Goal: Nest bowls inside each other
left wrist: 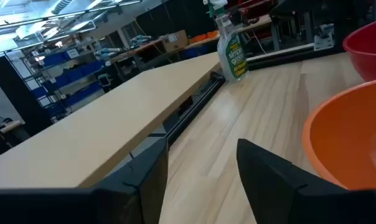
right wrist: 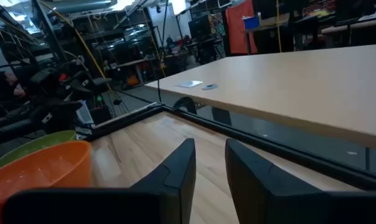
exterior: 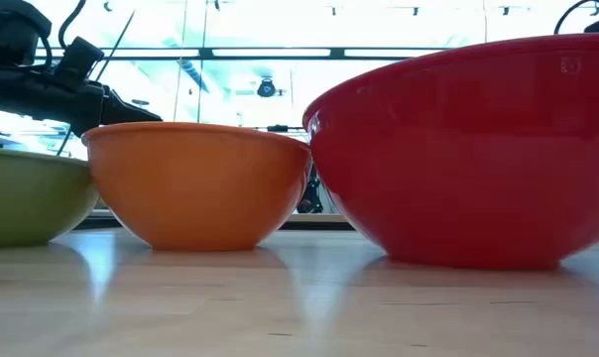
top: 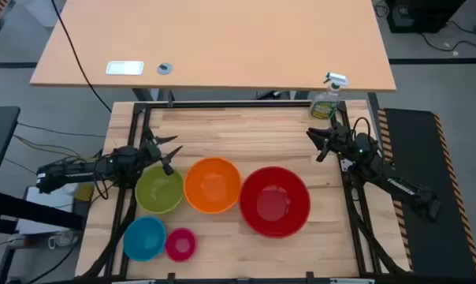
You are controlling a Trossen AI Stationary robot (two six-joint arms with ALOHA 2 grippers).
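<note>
Five bowls rest upright on their bases on the wooden table (top: 246, 126). A green bowl (top: 159, 191), an orange bowl (top: 213, 185) and a big red bowl (top: 274, 201) stand side by side in a row. A blue bowl (top: 144, 238) and a small pink bowl (top: 180, 244) stand near the front left. My left gripper (top: 169, 154) hovers open just beyond the green bowl's far rim, nothing between its fingers (left wrist: 269, 180). My right gripper (top: 317, 143) hangs at the far right, open by a narrow gap (right wrist: 210, 155), holding nothing.
A green spray bottle (top: 326, 99) stands at the table's far right edge, close to my right gripper. Beyond the table is a tan desk (top: 214, 39) with a white card and a small disc. Bare wood lies along the far half of the table.
</note>
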